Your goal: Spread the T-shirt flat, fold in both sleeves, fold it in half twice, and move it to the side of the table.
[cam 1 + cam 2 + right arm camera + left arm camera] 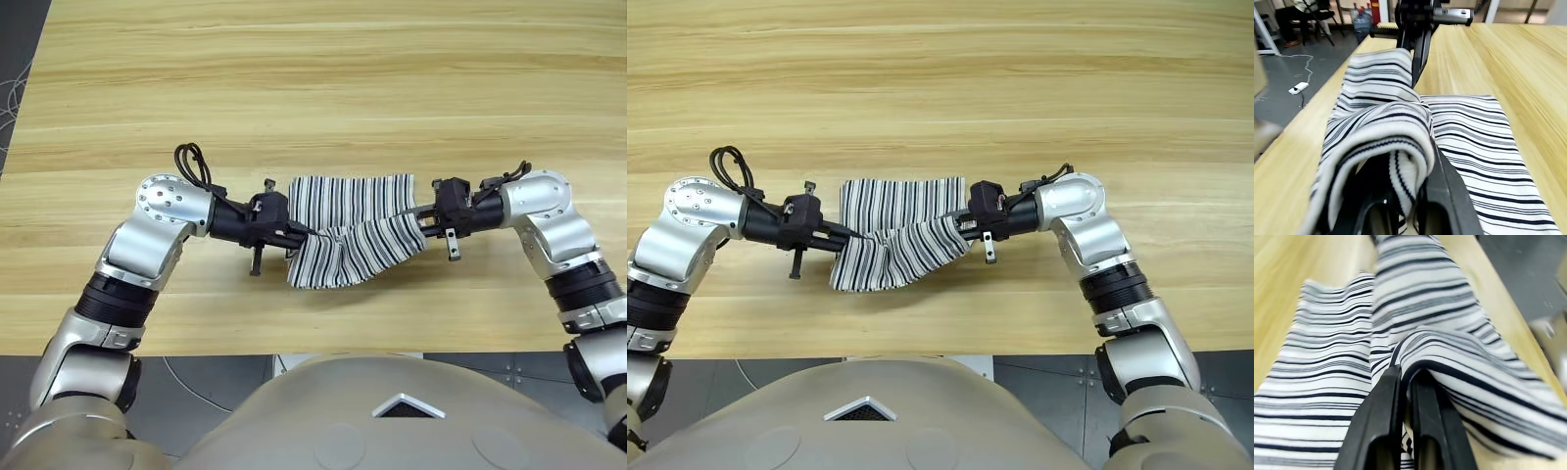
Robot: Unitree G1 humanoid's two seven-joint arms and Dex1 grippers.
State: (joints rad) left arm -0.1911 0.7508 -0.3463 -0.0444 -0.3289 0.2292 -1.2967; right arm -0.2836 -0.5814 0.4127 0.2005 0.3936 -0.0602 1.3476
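Striped T-shirt (353, 201) gripped at both ends near the bench's (294, 78) front edge.
Left hand (302, 235) and right hand (419, 215) each pinch a raised fold, fingers tightly closed; the far part lies flat.

Grey floor (1327, 58), white adapter (1298, 88), bottles (1362, 22)

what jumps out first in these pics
The black-and-white striped T-shirt, bunched near the front edge of the wooden table, catches the eye first. The left gripper pinches its left side and the right gripper its right, with a fold of cloth slung between them.
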